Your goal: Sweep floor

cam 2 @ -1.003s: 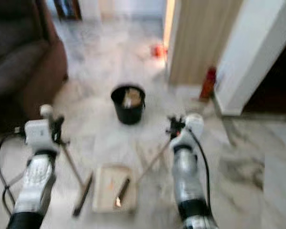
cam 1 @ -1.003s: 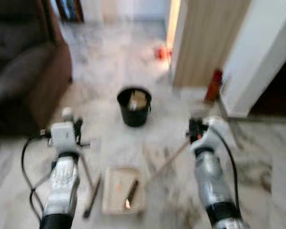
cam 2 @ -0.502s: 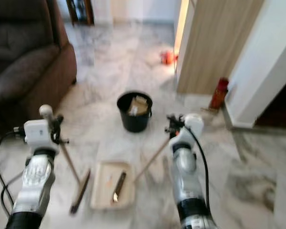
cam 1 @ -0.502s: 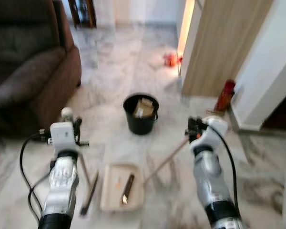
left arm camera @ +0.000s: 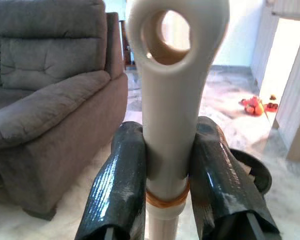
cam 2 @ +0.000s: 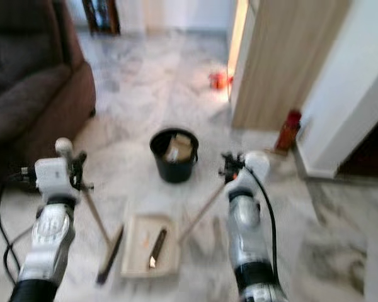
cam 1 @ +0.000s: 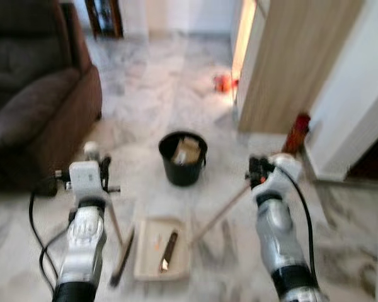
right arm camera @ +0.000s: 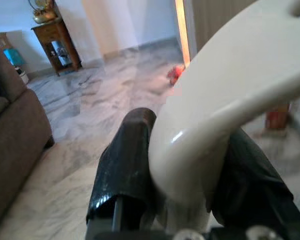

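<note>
One sofa (cam 1: 31, 94) is seen at the robot's left; one wooden door panel (cam 1: 290, 63) at its right. One black bucket (cam 1: 183, 157), with scraps inside, stands on the marble floor (cam 1: 151, 75) ahead.

One cream dustpan (cam 1: 162, 249) lies flat between the arms, near the bucket, with a dark scrap and orange bits on it; its long handle (cam 1: 219, 214) is clamped in the right gripper (right arm camera: 190, 175). One broom (cam 1: 123, 251) rests head-down just beside the pan; its white handle top (left arm camera: 172, 75) is pinched between the left gripper's (left arm camera: 172, 180) two fingers.

Both views are blurred, so finer debris cannot be counted.

Judged step: carrying the loaded pan to the bucket. The pan should be kept level while lifted, tipped only once over the rim, and the broom kept clear.
</note>
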Controlling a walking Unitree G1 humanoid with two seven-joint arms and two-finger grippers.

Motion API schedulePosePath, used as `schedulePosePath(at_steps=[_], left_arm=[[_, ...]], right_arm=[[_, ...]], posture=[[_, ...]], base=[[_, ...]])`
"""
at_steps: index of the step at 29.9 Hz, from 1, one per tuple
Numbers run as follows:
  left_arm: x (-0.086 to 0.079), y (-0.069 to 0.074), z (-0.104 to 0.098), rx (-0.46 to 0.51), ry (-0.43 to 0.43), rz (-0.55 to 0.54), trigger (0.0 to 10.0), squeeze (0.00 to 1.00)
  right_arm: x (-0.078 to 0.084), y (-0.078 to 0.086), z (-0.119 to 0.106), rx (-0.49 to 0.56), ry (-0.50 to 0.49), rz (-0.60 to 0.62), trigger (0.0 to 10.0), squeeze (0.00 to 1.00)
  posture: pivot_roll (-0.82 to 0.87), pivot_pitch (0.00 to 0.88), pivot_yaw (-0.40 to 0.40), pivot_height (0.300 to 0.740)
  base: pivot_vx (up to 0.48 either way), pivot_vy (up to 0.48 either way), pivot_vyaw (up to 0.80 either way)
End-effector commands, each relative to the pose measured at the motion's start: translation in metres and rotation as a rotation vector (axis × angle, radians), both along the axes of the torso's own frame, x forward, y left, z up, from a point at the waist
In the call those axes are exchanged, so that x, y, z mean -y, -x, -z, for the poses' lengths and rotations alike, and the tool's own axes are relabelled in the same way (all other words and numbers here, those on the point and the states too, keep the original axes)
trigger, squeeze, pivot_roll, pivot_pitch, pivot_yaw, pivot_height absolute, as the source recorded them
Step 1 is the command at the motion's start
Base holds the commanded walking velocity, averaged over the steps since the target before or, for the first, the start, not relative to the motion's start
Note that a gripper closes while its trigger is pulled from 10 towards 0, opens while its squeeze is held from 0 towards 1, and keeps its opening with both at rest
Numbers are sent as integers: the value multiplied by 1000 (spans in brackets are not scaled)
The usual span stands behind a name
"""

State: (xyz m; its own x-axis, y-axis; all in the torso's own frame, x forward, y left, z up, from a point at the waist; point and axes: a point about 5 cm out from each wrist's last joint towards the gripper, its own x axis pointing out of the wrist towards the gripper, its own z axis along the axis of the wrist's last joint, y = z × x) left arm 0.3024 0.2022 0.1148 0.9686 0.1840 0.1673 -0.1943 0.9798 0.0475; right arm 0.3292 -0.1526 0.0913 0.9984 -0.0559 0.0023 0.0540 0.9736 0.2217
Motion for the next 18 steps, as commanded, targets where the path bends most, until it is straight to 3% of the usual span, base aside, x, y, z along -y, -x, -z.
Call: schedulePosePath(at_steps=[1, 18], left_arm=[[-4, -1, -10, 46, -20, -9, 10000, 0], [-4, -1, -11, 49, -18, -10, 10000, 0]], right_arm=[[-8, -5, -14, 63, -24, -14, 10000, 0], [-14, -4, -14, 64, -20, -37, 10000, 0]], posture=[[49, 12, -21, 740], [52, 34, -23, 740]], base=[[326, 0, 0], [329, 0, 0]])
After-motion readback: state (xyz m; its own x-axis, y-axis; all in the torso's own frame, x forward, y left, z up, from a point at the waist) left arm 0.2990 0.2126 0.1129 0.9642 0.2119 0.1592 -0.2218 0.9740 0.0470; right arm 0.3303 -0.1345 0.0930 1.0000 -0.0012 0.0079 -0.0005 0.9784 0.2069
